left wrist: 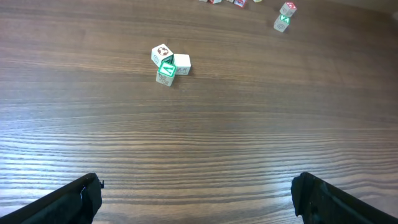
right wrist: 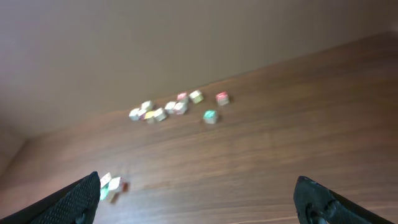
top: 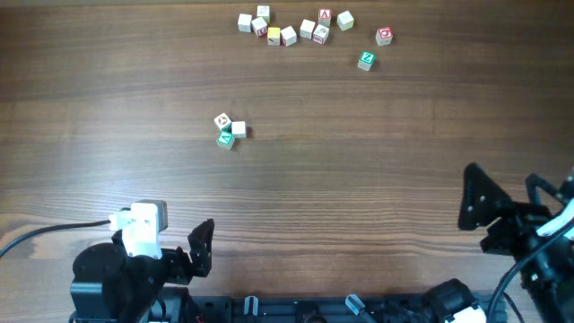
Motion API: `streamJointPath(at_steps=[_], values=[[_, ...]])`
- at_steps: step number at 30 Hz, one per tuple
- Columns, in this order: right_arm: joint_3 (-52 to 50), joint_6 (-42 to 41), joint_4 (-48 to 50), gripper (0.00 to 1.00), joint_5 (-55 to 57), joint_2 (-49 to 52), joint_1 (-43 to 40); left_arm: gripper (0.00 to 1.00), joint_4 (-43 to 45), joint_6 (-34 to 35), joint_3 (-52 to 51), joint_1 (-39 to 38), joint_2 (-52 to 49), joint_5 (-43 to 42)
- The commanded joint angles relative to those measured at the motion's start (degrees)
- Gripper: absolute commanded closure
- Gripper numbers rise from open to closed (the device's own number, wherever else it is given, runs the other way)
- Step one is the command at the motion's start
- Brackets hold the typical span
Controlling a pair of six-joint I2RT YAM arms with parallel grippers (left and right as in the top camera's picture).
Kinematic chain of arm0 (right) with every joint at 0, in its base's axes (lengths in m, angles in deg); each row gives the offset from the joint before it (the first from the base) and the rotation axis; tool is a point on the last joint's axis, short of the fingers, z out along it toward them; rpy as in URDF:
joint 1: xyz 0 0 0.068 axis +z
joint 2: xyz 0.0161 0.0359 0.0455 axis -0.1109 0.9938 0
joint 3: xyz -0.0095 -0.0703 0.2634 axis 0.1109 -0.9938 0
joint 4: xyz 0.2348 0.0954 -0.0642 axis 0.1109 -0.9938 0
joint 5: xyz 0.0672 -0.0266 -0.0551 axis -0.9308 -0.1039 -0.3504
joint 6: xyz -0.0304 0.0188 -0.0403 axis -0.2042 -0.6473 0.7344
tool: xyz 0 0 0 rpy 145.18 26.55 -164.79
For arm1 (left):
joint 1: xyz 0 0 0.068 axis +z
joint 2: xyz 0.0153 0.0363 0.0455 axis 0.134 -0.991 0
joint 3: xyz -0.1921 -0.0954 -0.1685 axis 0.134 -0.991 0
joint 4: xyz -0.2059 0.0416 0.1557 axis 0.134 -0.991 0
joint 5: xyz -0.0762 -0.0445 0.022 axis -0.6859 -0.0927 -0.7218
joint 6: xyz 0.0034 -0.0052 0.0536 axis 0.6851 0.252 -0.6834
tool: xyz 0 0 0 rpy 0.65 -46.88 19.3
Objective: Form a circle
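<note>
Overhead view: a tight cluster of three tiny pale wooden letter cubes (top: 229, 129), one with a green printed face and one with a red mark, sits left of centre on the dark brown wood-grain worktop (top: 377, 188). The three cubes touch one another. It lies well apart from both arms, which are at the near edge.

Along the far edge lies a loose scatter of more small pale letter cubes (top: 289, 27). A red-faced cube (top: 384, 36) and a green-faced cube (top: 366, 60) lie a little to its right.

In the left wrist view, the left gripper (left wrist: 199, 202) is spread wide and holds nothing, with the cluster ahead of it. In the blurred right wrist view, the right gripper (right wrist: 198, 202) is likewise released and empty.
</note>
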Motion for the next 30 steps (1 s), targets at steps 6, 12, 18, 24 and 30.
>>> streamJointPath(at_steps=[6, 12, 18, 24, 30], values=[[-0.2, -4.9, 1.1, 0.0, 1.1, -6.8, -16.6, 0.0, 0.1, 0.1, 0.2, -0.2, 0.3, -0.7], [-10.0, -7.0, 5.2, 0.0, 0.5, -21.3, -24.2, 0.0, 0.1, 0.1, 0.2, -0.2, 0.3, -0.7], [-27.2, -7.1, 26.9, 0.0, -8.7, -28.3, -29.0, 0.0, 0.1, 0.1, 0.2, -0.2, 0.3, -0.7], [-49.1, -7.1, 67.8, 0.0, -19.7, -28.4, -30.7, 0.0, 0.1, 0.1, 0.2, -0.2, 0.3, -0.7], [-64.5, -9.8, 87.2, 0.0, -19.2, -34.4, -30.7, 0.0, 0.1, 0.1, 0.2, -0.2, 0.3, -0.7]])
